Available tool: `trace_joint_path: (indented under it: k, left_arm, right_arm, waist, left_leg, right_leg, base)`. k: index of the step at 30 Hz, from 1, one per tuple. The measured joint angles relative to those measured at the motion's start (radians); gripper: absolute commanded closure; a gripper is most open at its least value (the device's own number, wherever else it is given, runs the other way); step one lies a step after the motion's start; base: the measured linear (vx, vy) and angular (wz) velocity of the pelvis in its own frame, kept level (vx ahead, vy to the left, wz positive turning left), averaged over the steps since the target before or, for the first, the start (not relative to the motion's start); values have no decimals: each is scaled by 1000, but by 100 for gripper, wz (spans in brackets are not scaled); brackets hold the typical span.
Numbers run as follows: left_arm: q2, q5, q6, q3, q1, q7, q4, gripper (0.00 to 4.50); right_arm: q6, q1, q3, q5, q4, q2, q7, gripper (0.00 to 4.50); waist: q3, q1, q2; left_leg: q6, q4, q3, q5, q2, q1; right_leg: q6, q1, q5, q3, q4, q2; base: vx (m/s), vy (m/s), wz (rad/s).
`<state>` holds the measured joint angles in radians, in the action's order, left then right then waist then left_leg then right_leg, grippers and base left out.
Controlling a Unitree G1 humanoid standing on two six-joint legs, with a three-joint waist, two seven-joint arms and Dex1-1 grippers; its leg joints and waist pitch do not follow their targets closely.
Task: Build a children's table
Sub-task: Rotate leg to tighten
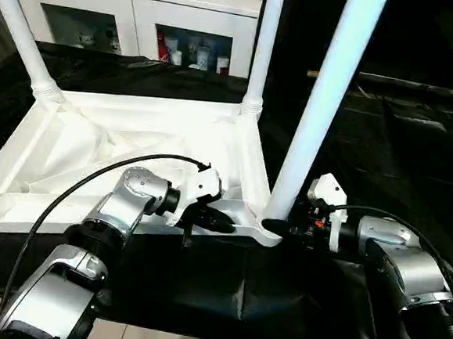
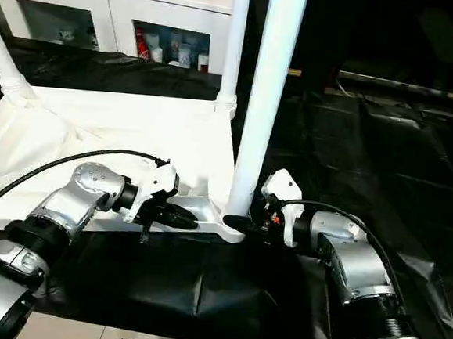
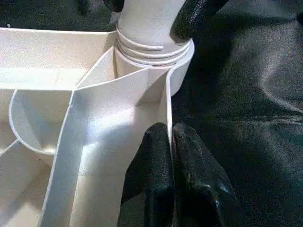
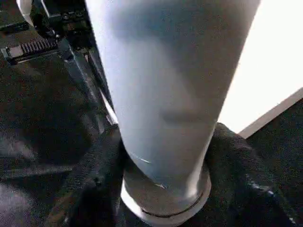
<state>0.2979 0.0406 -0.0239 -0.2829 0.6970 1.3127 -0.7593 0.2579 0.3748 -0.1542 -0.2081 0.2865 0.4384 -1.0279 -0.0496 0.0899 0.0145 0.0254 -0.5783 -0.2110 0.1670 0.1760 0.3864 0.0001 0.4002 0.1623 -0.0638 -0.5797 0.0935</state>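
Here, nearest to you, the left gripper (image 1: 207, 219) is pinched shut on the thin near rim of the table top (image 1: 94, 155), close to the near right corner. In the left wrist view its two black fingers (image 3: 151, 175) stand one on each side of that thin wall, so I judge that it holds the top steady. The top lies upside down on the black cloth (image 1: 224, 295), with its ribbed underside facing up.

Just beside, at that same corner, the right gripper (image 2: 242, 224) reaches in from the right side to the foot of the near leg (image 1: 325, 107). Its jaws are nearly shut around the leg, one finger on each side where the tube meets the corner socket (image 3: 156, 56). If they press the tube or only stand around it, you cannot tell from these views. The leg leans a little, so it is perhaps not fully seated.

Farther away, the far right leg (image 1: 263, 47) and the far left leg (image 1: 21, 32) stand already in their sockets. So three legs are in place. The near left corner is cut off by the left edge of the view, so the fourth leg probably is still to do.

Behind all stands a white cabinet (image 1: 145, 6) with shelves.
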Motion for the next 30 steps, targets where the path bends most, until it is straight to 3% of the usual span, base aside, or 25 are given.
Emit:
trace_joint_path:
  k: [8, 14, 20, 23, 28, 30]
  left_arm:
    - [-9, -1, -18, 5, -6, -57, 9, 450]
    - [-93, 39, -13, 27, 42, -270, -89, 450]
    - [-175, 69, -44, 33, 91, -460, -164, 450]
    - [-203, 74, -44, 40, 110, -513, -202, 450]
    - [-200, 73, -38, 40, 115, -501, -209, 450]
    - [-187, 72, -34, 40, 116, -479, -208, 450]
  right_arm:
    - [4, -16, 38, -3, 12, -59, 82, 243]
    - [1, -17, 110, 26, 53, -202, 387, 243]
    - [0, 41, 153, 94, 123, -342, 688, 246]
    - [-12, 71, 158, 120, 161, -372, 769, 246]
    - [-76, 70, 144, 140, 188, -354, 740, 246]
    - [-85, 63, 145, 125, 186, -333, 689, 180]
  waist:
    - [0, -3, 0]
    - [2, -7, 2]
    - [3, -28, 4]
    - [3, -33, 4]
    - [3, -33, 3]
    - [3, -32, 3]
  left_leg:
    - [0, 0, 0, 0, 0, -2]
    - [0, -1, 0, 0, 0, -4]
    - [0, -1, 1, 0, -1, -4]
    - [0, -1, 2, 0, -2, -4]
    - [0, -1, 2, 0, -2, -3]
    - [0, -1, 2, 0, -2, -3]
  right_leg:
    - [0, 0, 0, 0, -1, 0]
    - [3, -2, 2, 0, 1, 0]
    - [4, -2, 2, 0, 2, 1]
    - [4, -3, 3, 0, 4, 1]
    - [4, -2, 2, 0, 4, 1]
    - [4, -2, 2, 0, 4, 1]
  base:
    - [0, 0, 0]
    - [0, 0, 0]
    - [0, 0, 0]
    - [0, 0, 0]
    - [0, 0, 0]
    - [0, 0, 0]
